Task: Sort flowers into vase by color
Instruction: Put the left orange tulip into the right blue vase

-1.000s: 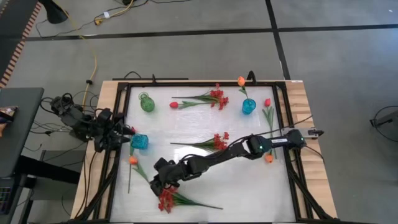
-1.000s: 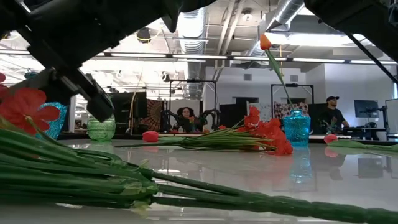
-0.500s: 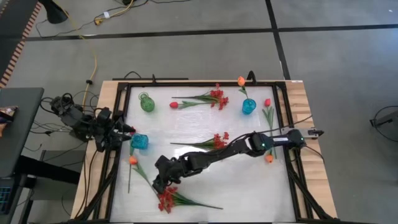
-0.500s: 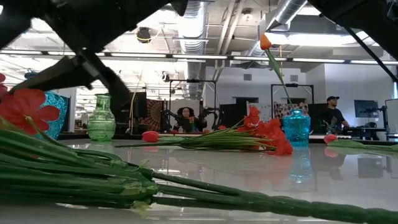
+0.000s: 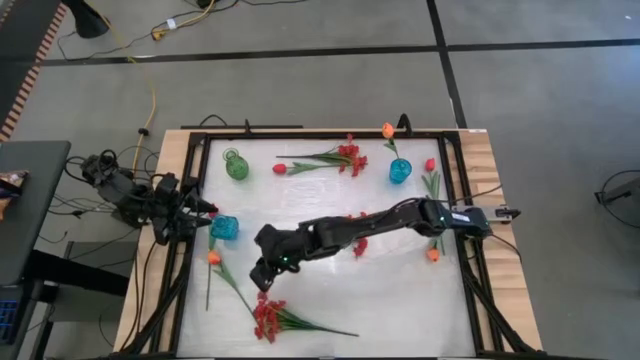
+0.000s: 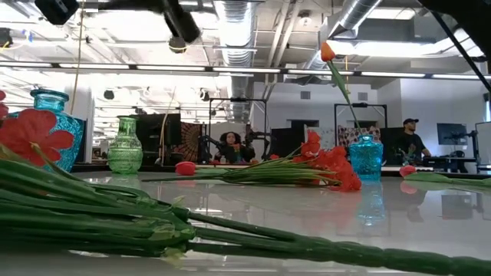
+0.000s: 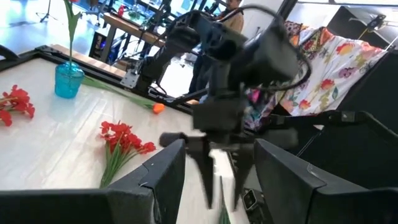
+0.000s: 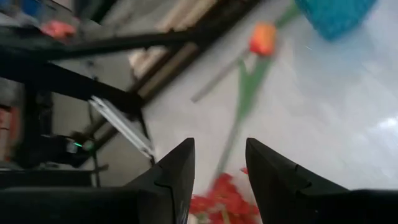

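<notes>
A bushy red spray (image 5: 268, 320) lies flat near the table's front edge; its stems (image 6: 115, 222) fill the low view's foreground. My right gripper (image 5: 261, 282) hangs above and just beyond it, open and empty (image 8: 221, 146). An orange tulip (image 5: 213, 258) lies to the left, beside a blue vase (image 5: 224, 228). A second blue vase (image 5: 399, 170) at the far right holds an orange tulip (image 6: 327, 51) upright. A green vase (image 5: 236, 165) stands far left. My left gripper (image 5: 207, 212) waits open at the left edge (image 7: 219, 149).
A red tulip (image 5: 280, 168) and a red spray (image 5: 350, 156) lie near the far edge, and another red spray (image 5: 356, 226) lies mid-table, partly under my right arm. A red-pink tulip (image 5: 430, 166) and an orange tulip (image 5: 432, 254) lie by the right rail. People sit in the room behind.
My right gripper has risen from just above the table by the front red spray, going a little toward the far edge; in the low view it has climbed nearly out of the top. The spray has stayed flat where it was.
</notes>
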`<action>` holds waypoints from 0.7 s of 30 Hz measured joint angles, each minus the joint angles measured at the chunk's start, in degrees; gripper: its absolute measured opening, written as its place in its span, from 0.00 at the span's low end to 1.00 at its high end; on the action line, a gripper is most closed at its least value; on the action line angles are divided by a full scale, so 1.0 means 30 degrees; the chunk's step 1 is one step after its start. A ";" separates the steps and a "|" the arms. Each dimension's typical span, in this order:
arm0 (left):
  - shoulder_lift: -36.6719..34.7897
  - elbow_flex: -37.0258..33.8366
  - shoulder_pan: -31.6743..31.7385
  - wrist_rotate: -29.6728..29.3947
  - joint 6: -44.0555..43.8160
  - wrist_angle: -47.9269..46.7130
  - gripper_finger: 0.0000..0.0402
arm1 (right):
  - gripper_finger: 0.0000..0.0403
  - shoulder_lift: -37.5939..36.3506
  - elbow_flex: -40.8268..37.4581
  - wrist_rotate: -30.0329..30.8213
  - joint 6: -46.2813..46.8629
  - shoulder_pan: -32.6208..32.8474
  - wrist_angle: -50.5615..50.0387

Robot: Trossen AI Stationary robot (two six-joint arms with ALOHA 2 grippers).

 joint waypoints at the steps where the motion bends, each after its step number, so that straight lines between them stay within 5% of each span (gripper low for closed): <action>1: 0.0000 0.0000 0.0000 0.0003 0.0000 -0.0007 0.44 | 0.42 -0.0006 0.0021 0.0144 0.0007 0.0085 0.0515; 14: 0.0000 0.0000 0.0004 0.0018 0.0127 -0.0007 0.44 | 0.42 0.3751 -0.0052 0.0938 0.1620 0.1433 0.4307; 21: 0.0540 0.0007 0.0007 0.1538 0.0531 -0.0030 0.44 | 0.42 0.4030 -0.0129 0.1402 0.1127 0.1495 0.2222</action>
